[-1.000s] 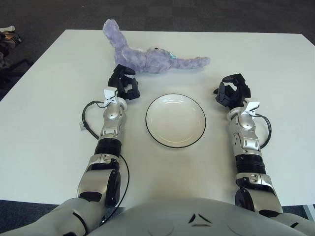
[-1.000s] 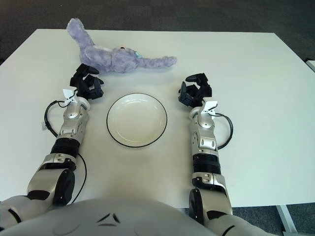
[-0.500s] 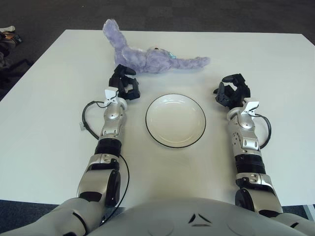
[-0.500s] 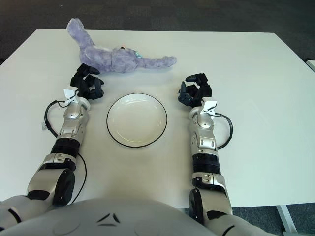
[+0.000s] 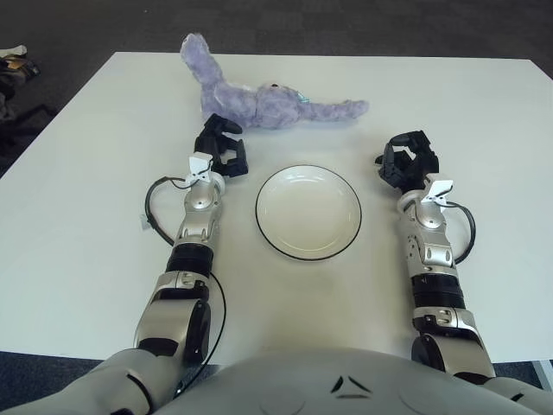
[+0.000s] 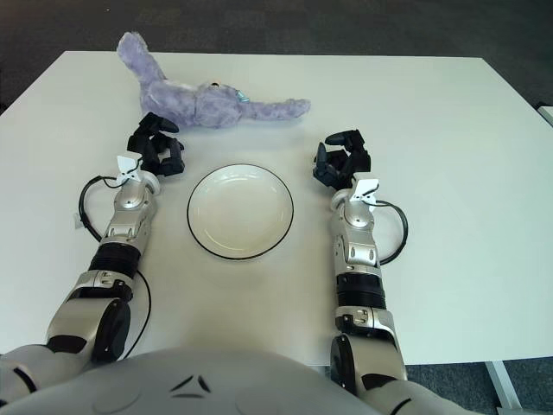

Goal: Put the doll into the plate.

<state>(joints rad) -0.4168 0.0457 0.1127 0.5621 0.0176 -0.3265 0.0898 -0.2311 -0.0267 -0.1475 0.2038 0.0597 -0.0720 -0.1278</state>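
A purple plush doll (image 5: 263, 102) lies on its side at the far middle of the white table (image 5: 78, 216), one long limb pointing far left, another right. A white plate (image 5: 308, 212) with a dark rim sits empty in the middle, nearer than the doll. My left hand (image 5: 222, 147) is just near-left of the doll's body, left of the plate, fingers relaxed and holding nothing. My right hand (image 5: 407, 159) rests right of the plate, fingers relaxed and empty.
The table's far edge runs just behind the doll, with dark carpet (image 5: 346, 26) beyond. Some items (image 5: 13, 65) lie on the floor at the far left. A black cable loops beside each forearm.
My left hand has crept slightly right and forward, closer to the doll. My right hand has barely moved. The doll and plate have not moved.
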